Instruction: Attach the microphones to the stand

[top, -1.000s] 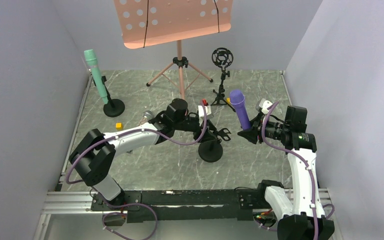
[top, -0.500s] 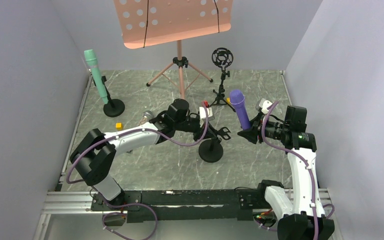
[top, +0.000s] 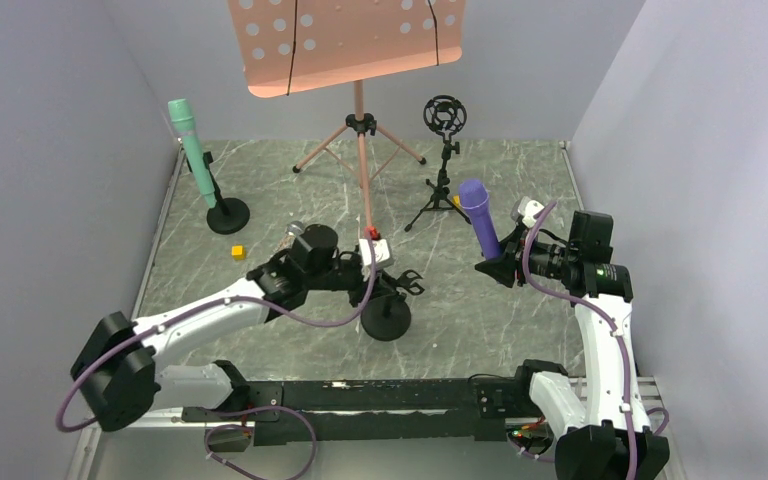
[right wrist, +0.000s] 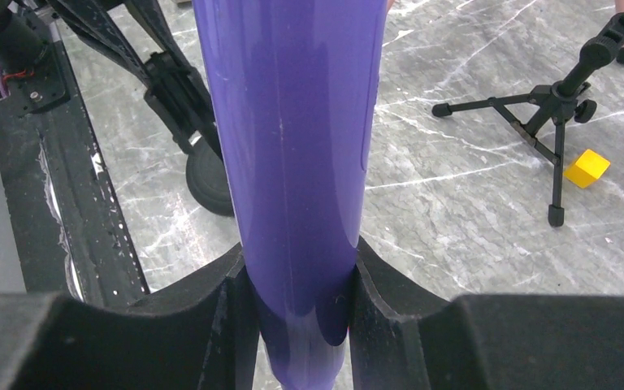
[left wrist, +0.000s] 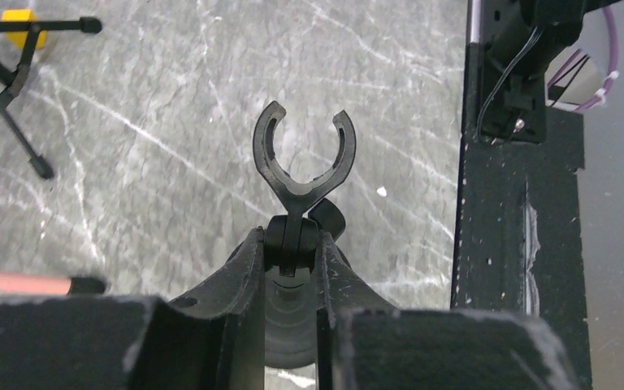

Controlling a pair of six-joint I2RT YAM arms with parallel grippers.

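At the back of the counter (top: 270, 185) a music stand (top: 358, 130) stood midway, a tripod mount (top: 445, 165) just right of it and one microphone (top: 192, 150) upright in a holder (top: 228, 215) far to the left. Nearer the arms the clip stand (top: 387, 316) sat centre in the left end effector (left wrist: 291, 248); a second microphone (top: 480, 218) hung apart to its right, in the right end effector (right wrist: 299, 268).

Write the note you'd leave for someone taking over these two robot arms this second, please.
Left gripper: shut on the neck of the empty clip stand.
Right gripper: shut on the purple microphone, upright, to that stand's right.
Done: green microphone sits in the back-left stand.
Left: seat purple in the empty clip; then the silver microphone, peeking from behind the left arm, seemingly unmounted.
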